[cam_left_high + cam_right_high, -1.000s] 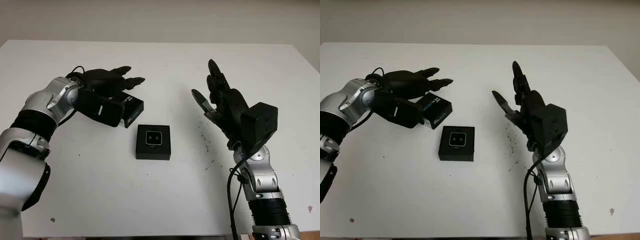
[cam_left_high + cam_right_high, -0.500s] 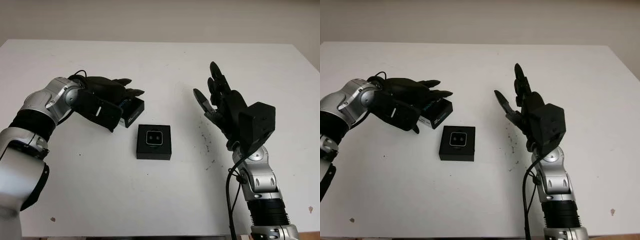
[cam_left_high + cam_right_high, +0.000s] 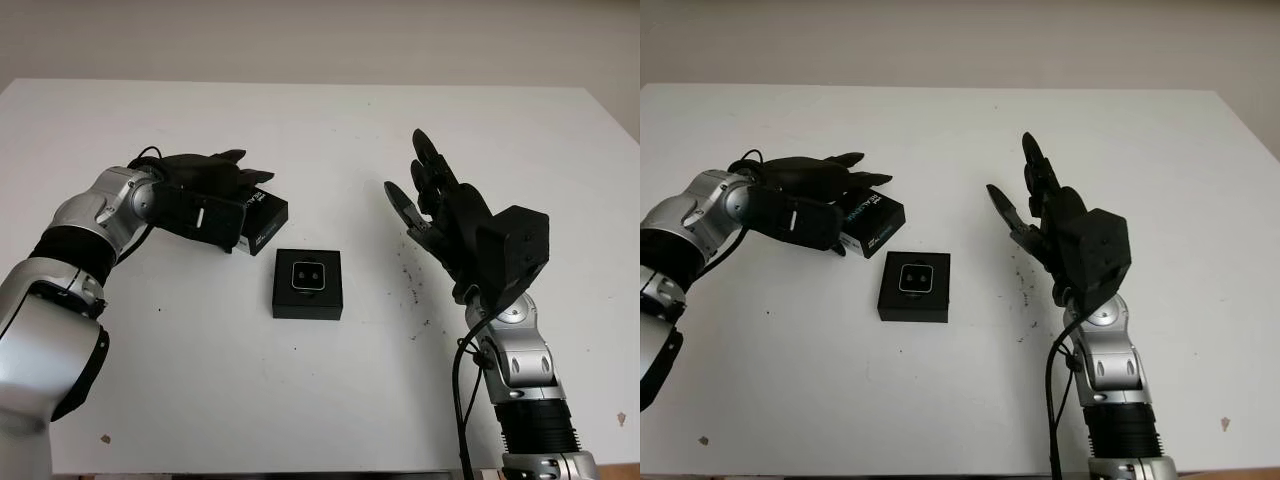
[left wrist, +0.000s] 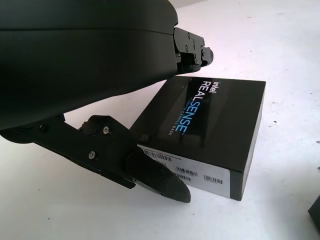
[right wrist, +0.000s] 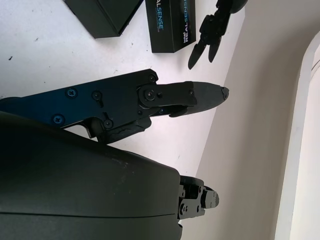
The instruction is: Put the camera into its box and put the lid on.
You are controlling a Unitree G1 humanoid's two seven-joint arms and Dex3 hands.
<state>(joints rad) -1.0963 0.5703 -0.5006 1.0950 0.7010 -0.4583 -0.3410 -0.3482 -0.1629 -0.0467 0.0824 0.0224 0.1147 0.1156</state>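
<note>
"REALSENSE" print on lid [image 4: 210, 117] beneath left hand [image 3: 215, 180]

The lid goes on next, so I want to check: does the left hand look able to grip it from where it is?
Probably yes. The left hand is right over the lid, one finger at its side, nothing between them.

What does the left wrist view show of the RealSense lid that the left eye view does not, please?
The left wrist view gives the lid its Intel RealSense lettering and side barcode labels, with the left hand's finger close beside it. The left eye view adds the open box holding the camera and the raised, open right hand. Both show the left hand at the lid.
</note>
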